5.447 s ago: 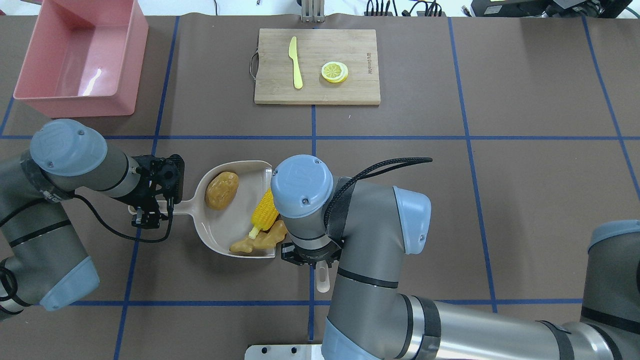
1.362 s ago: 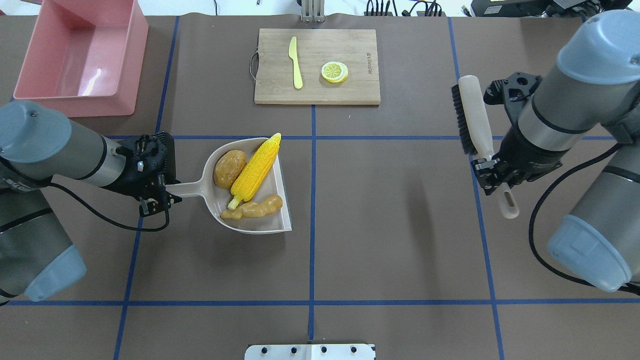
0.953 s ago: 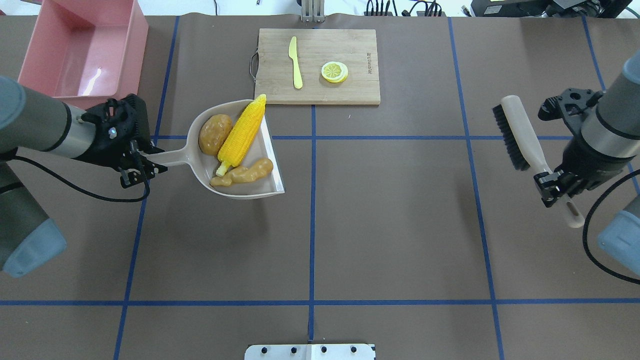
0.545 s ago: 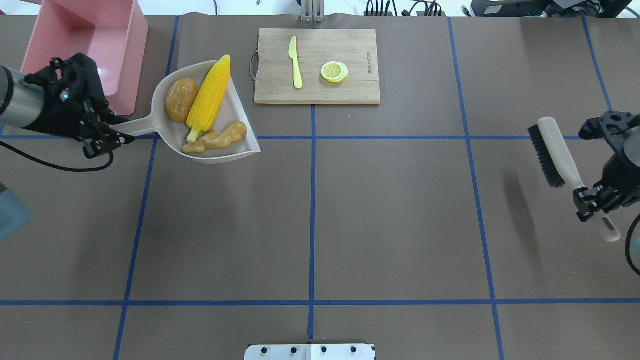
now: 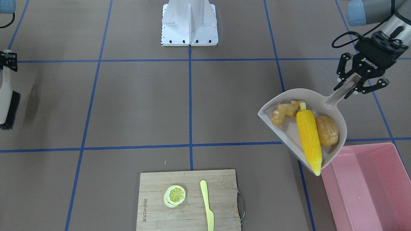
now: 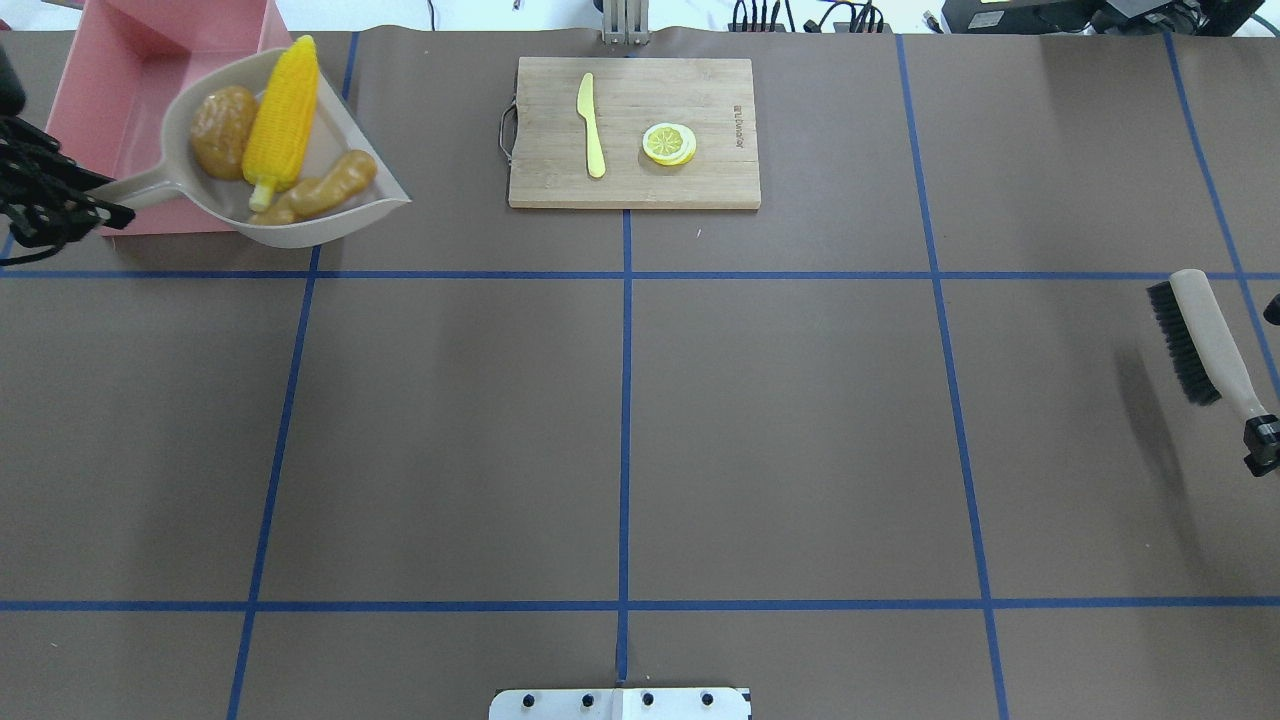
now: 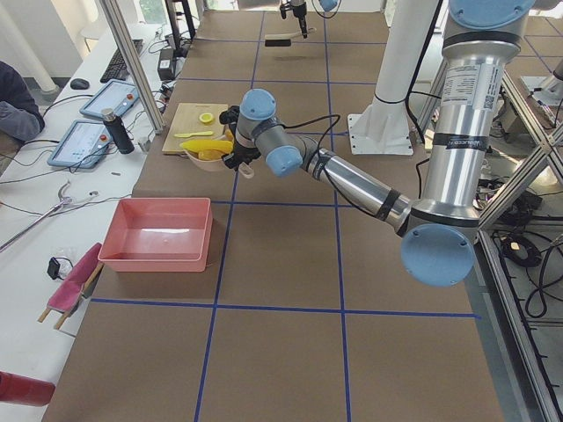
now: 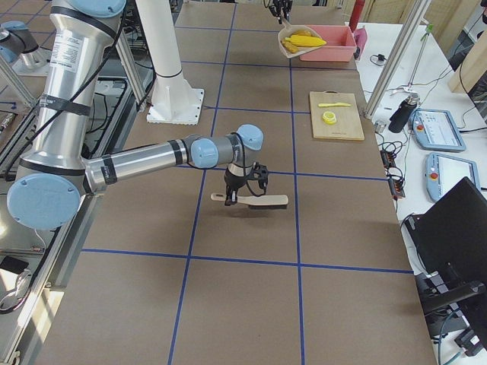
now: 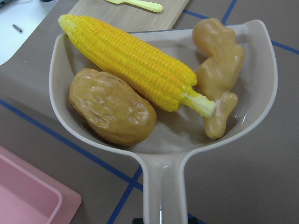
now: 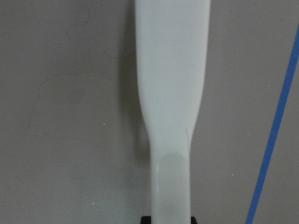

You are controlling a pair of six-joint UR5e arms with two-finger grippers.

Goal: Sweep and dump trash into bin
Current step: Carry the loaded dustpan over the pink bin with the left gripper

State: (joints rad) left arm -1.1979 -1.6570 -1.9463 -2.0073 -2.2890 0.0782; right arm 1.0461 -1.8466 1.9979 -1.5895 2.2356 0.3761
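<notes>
Sweeping is judged finished: the corn cob, the potato and the ginger root are all gathered in the dustpan. The pan is held off the worktop by its handle, on which the left pincer is clamped. It is held roughly level at the edge of the bin, on the bin's side toward the cutting board. The cob's tip juts past the pan's open lip toward the bin's corner.

The bin is seen bare inside, so the dumping is judged not yet done: the pan has to be brought over the opening and tipped.

The brush is gripped by its handle in the right pincer, closed on it, far from the bin at the worktop's opposite end. On the board, well apart from the bin, a lemon slice and a plastic knife are seen. Nothing is seen between pan and bin, but the bin's wall must be cleared, and the overhanging cob could be spilled outside.
</notes>
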